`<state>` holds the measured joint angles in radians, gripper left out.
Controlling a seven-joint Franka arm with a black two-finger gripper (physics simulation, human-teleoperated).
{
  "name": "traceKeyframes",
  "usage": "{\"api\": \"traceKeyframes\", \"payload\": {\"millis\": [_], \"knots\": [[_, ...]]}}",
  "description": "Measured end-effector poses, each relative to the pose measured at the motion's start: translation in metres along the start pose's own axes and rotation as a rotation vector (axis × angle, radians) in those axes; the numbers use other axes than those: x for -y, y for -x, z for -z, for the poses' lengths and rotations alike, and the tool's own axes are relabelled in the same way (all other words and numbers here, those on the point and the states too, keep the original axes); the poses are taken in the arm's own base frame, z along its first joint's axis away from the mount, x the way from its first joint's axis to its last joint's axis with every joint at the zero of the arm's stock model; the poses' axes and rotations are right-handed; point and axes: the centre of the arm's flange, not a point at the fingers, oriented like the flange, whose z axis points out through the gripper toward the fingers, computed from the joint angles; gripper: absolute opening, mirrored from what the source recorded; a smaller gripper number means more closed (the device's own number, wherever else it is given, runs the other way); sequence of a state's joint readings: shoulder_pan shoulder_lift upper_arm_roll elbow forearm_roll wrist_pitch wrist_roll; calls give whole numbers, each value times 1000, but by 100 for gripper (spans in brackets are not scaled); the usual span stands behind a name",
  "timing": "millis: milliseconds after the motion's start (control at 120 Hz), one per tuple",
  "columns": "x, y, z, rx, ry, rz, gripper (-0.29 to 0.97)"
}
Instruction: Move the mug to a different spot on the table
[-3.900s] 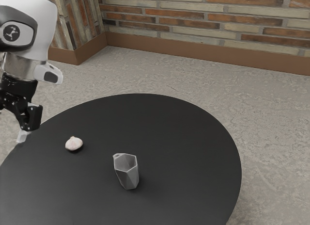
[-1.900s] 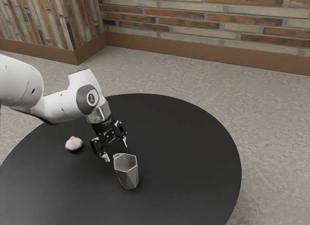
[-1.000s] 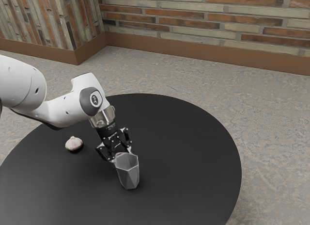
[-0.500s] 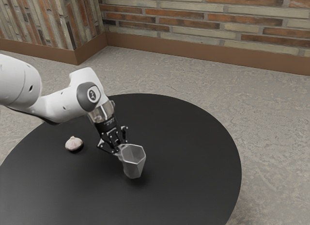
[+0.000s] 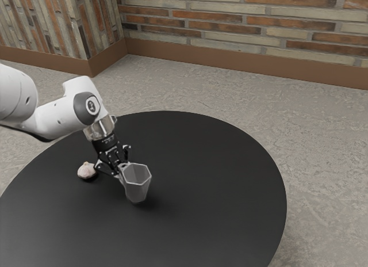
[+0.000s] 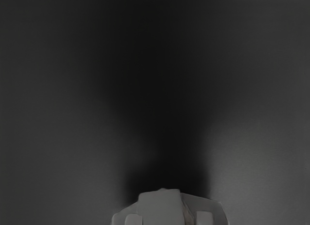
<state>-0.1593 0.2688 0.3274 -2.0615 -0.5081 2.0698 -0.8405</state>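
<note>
step in hand: carry phase, by my read. the mug (image 5: 137, 185) is gripped and looks to be in transit, not yet set down anywhere.
end effector: the end effector (image 5: 119, 168) is clenched on the mug, black fingers pinching the handle on the side nearest the arm (image 5: 54, 111), neither one inside the mouth as far as i can tell.
mug position: it sits over the tabletop (image 5: 230, 163) toward the exterior view's left, tilted so the open mouth leans up and toward the exterior view's right. a dark shadow sits tight under its base, so whether it is just clear of the surface or brushing it i cannot tell.
wrist view: the mug (image 6: 169, 210) shows as a pale blurred shape right under the hand, with dark tabletop (image 6: 145, 89) beyond it.
neighbour: a pale lump (image 5: 86, 171) lies on the tabletop just beside the end effector, on the exterior view's left of it, apart from the mug.
next move calls for: picking a free patch away from the pale lump, levelling the mug so its base meets the surface flat, lowering it, and only then letting go.
risk: a handle pinch on a tilted mug could let it swing or tip on release, so i'd say a slow, upright landing matters.
</note>
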Motion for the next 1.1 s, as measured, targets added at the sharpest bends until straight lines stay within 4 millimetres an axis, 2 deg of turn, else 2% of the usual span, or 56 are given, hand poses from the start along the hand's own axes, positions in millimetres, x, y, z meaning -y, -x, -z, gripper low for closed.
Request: {"api": "traceKeyframes", "payload": {"millis": [167,300,383,650,858,1100], "knots": [[0,-12,13,-13,26,-42,-5],[5,-23,15,-4,29,-62,-5],[10,-20,14,28,17,-83,-5],[32,-8,-4,127,-41,-134,-5],[33,-8,-27,196,-44,-128,-6],[32,-7,-32,218,-32,-143,-6]]}}
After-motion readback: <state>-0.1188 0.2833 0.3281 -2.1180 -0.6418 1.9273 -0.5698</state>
